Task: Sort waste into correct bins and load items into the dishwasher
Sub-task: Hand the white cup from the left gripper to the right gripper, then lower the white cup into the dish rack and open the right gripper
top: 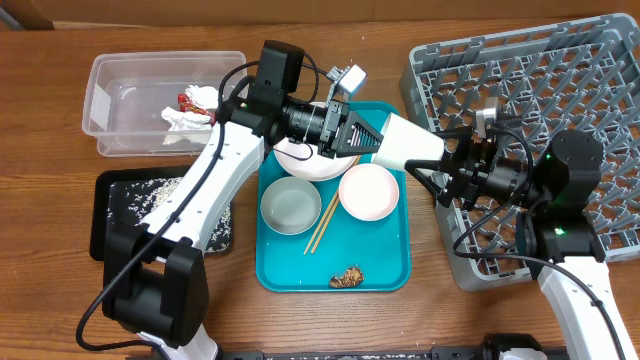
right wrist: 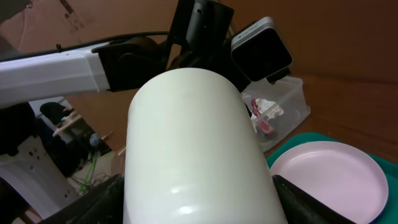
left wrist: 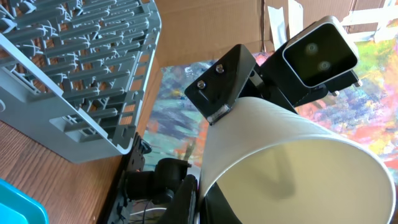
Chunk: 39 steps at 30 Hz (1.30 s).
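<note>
Left jaws closed on the wide mouth end of the small white cup point(top: 410, 145). It hangs sideways at frame centre, above the right edge of the teal tray point(top: 392, 272) and clear of the counter. Right jaws sit at the cup's narrow base end, just left of the dish rack point(top: 530, 70). Looks like a mid-air handover, with the rack as the likely destination. Bowls point(top: 290, 205), chopsticks point(top: 322, 222) and the brown lump point(top: 347, 278) are on the tray. Napkin point(top: 190, 115) is in the clear tub point(top: 115, 100) at upper left.

Left wrist: cup point(left wrist: 273, 134) fills lower right, mouth toward the lens, taper running away. One right pad point(left wrist: 225, 87) lies flat on the outer wall near the base. Rack point(left wrist: 74, 68) is at upper left.

Right wrist: cup point(right wrist: 193, 155) fills centre. Right jaws are spread wide and flank it at both lower corners, edges meeting the wall. Can't tell from this crop whether they're clamping or only in contact. Tub point(right wrist: 295, 99) is behind, at right.

Handling, my read:
- Light, rigid and hollow, so weight is no problem.
- Glossy wall plus taper means it will probably slide toward the base under squeeze.
- Best hold is across the mid-body, pads square to the wall, with moderate force.
- Left shouldn't let go until right is visibly seated.
</note>
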Available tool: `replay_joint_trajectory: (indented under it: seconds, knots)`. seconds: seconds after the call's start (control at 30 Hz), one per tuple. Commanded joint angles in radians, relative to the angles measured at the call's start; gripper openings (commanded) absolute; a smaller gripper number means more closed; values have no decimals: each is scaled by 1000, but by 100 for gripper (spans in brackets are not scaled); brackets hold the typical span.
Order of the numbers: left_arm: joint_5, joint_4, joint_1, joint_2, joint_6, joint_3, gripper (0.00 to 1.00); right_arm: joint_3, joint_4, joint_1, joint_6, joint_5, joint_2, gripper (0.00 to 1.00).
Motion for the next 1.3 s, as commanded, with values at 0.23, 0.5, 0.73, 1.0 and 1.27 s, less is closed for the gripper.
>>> replay_joint_trajectory:
  seconds: [0.23,0.5,0.73,1.0,1.27]
  knots:
    - [-59,-7,2,10,3,16,34,18,-5,5,6,-19,-2,55]
    - [-401,-243,18,2,154,16,50,18,-175,5,5,91,-2,40]
    - [-688,-492,108,-94,273,17,50,55,-356,5,5,336,-3,37]
    - [-1003,-612,212,-301,284,17,51,330,-810,-4,-4,861,-3,37]
    - [-1130,-624,225,-381,283,17,51,591,-1141,-160,-4,1151,48,31]
